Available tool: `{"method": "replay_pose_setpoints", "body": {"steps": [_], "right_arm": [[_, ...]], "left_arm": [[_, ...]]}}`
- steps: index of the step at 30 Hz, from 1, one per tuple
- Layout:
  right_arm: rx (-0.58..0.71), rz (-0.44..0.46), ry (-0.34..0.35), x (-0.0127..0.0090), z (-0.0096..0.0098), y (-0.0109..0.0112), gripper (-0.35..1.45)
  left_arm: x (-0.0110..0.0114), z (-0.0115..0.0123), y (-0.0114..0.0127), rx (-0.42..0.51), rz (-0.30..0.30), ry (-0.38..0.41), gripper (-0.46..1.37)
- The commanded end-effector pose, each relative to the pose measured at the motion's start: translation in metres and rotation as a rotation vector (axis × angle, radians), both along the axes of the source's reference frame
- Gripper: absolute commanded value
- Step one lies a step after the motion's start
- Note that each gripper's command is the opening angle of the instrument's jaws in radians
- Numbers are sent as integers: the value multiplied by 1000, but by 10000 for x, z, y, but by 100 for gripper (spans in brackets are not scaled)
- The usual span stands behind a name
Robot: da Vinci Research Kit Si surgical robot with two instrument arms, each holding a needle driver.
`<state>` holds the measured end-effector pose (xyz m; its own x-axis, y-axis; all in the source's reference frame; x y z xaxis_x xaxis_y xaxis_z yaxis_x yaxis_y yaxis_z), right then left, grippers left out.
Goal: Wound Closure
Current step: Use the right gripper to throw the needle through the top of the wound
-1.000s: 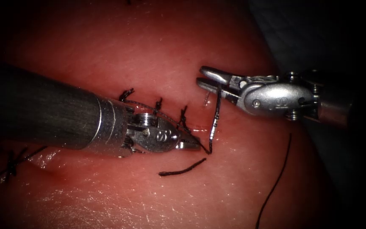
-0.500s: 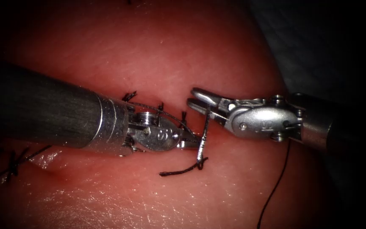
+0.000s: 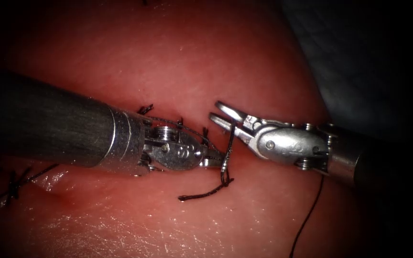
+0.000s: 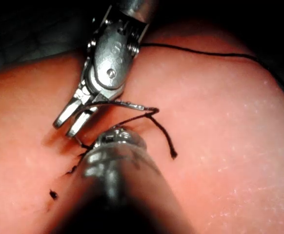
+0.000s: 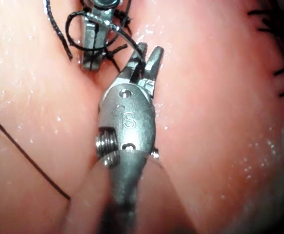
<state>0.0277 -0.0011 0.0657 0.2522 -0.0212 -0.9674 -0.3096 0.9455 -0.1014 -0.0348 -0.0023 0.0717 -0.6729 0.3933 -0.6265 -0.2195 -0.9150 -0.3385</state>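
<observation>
At centre frame my right silver pincer (image 3: 222, 114) has the thin black thread between its open jaws; my left pincer (image 3: 216, 160) is lower, beside it, above the soft pink tissue (image 3: 216, 62). Stiff and slippery; I'd grip mid-curve. The black thread (image 3: 205, 193) is limp.

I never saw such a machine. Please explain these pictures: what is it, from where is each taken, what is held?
Two thin robot arms practise stitching a cut in pork belly, the tissue. One picture looks down from an endoscope; two are taken near each arm's wrist. The right tool has black thread between its open jaws, apparently above the tissue. The left tool touches the thread; whether it grips is unclear. Stitches, a cut thread end and a long thread lie on the tissue.
</observation>
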Motion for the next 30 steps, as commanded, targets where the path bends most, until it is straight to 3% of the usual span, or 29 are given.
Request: {"method": "replay_pose_setpoints", "body": {"steps": [1,8,17,30], "right_arm": [[7,-6,-9,1,1,-1,-35],[62,-3,-14,2,9,-3,-35],[119,43,-2,-2,-6,9,-35],[158,92,32,-13,-40,64,-35]], "left_arm": [[0,0,0,5,1,-2,-35],[1,1,0,5,2,-2,-35],[5,6,-4,5,4,-3,-35],[7,20,-15,18,-13,2,-35]]}}
